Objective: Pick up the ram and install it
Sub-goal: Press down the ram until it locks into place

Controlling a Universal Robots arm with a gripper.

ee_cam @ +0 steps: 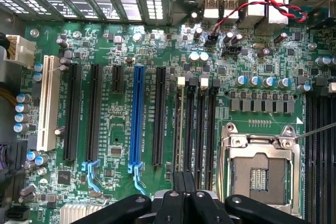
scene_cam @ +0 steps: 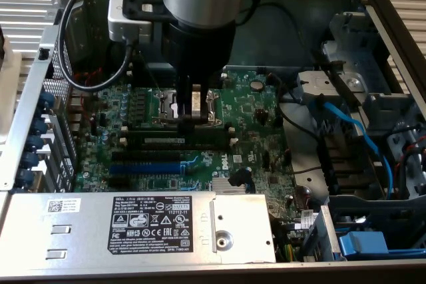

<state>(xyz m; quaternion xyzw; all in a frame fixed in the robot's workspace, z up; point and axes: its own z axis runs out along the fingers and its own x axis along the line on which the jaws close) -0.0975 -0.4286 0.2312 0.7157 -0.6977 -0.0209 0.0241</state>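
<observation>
Tool (ee_cam: 185, 195) pressed together, empty, above 4 mem slots (ee_cam: 195, 129); 1 ram (scene_cam: 176, 140) seated.

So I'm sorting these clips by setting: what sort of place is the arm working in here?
Inside an opened desktop computer case, probably on a workbench. The signs: a green motherboard with its bare CPU socket, and a labelled metal power supply box. The gripper hangs over the board.

White label (scene_cam: 162, 219) on the power supply (scene_cam: 80, 231) reads "DELL" and "112212-11"; motherboard (scene_cam: 259, 108) bears "DELL".
</observation>
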